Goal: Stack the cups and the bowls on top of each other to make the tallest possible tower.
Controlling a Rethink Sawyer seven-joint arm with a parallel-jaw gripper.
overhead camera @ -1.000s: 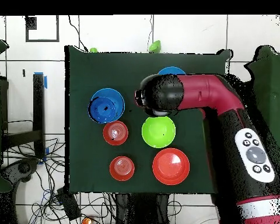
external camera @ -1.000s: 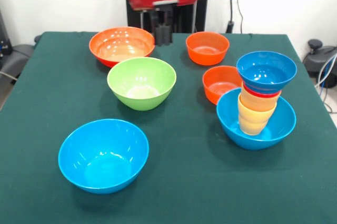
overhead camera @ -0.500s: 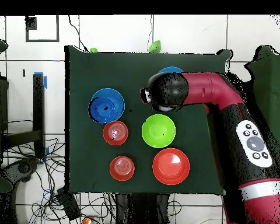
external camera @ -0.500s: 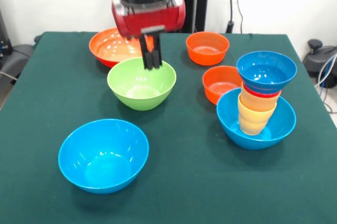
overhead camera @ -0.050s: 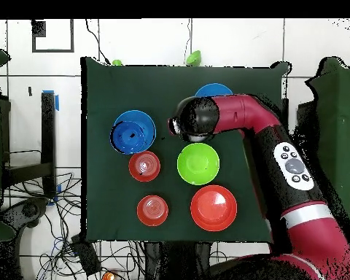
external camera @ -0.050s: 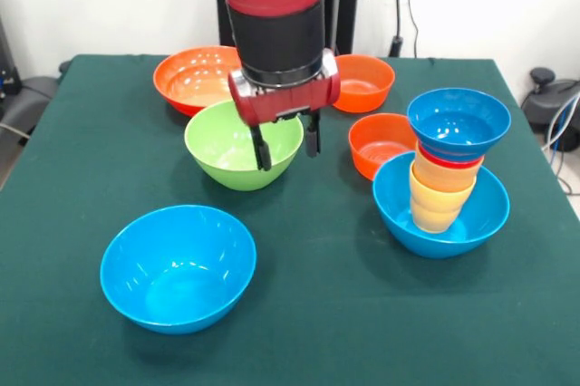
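- Green bowl (external camera @ -0.050s: 243, 143): glossy rigid plastic, prob. light and slick; best grip = pinch the thin rim, one finger inside, one outside.
- Sits mid-surface (external camera @ -0.050s: 326, 313), upright, empty; large orange bowl (external camera @ -0.050s: 208, 78) just behind it.
- Tool (external camera @ -0.050s: 287, 149) released, fingers spread; both fingers look to be in front of the green bowl, above the table. Contact unclear.
- Tower (external camera @ -0.050s: 449, 173): large light-blue bowl base, yellow-orange cups, red cup, small dark blue bowl on top; leans a bit.
- Spare light-blue bowl (external camera @ -0.050s: 178, 266) at front; two small orange bowls (external camera @ -0.050s: 381, 143) near tower.
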